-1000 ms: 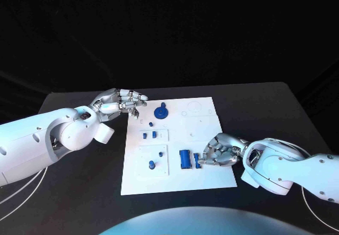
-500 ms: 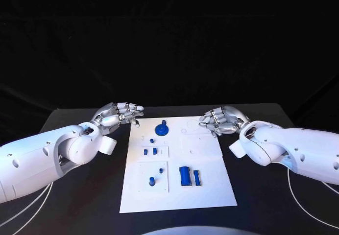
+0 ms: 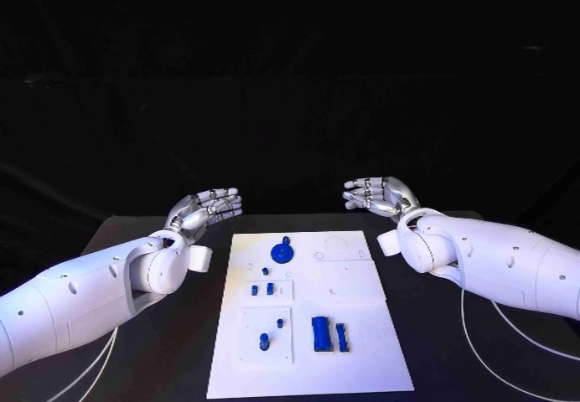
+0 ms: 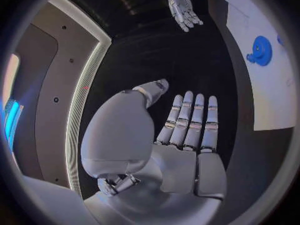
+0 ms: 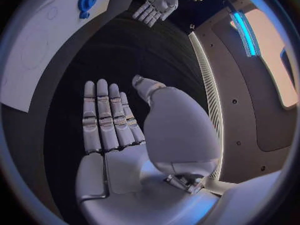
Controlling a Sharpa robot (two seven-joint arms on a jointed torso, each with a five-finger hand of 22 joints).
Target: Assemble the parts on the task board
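Over on the left, the left hand (image 3: 205,207) hangs above the table's far edge, palm turned toward the robot, fingers (image 4: 189,117) stretched flat and side by side, nothing in them. The task board (image 3: 363,335) lies nearer the robot than those fingertips, well apart from them, with nothing touching it.

Moving across the board: a blue gear-shaped disc (image 3: 281,249) sits at the far end, the part closest to the fingers of either hand. Nearer the robot come small blue pegs (image 3: 260,290) in a raised white panel, two more pegs (image 3: 264,341) in a lower panel, and two blue rectangular blocks (image 3: 326,333) standing side by side, farthest from both hands.

On the right, the right hand (image 3: 376,195) mirrors its partner: palm turned toward the robot, fingers (image 5: 103,112) straight and close together, carrying nothing, also beyond the board's far end.

Now the risks, as I judge them. Both hands must reach back in; a broad, flat approach could sweep the small pegs out of their seats. The two blocks stand so close that fingers going for one may knock the other. And a push on the board's rim could slide the whole plate.
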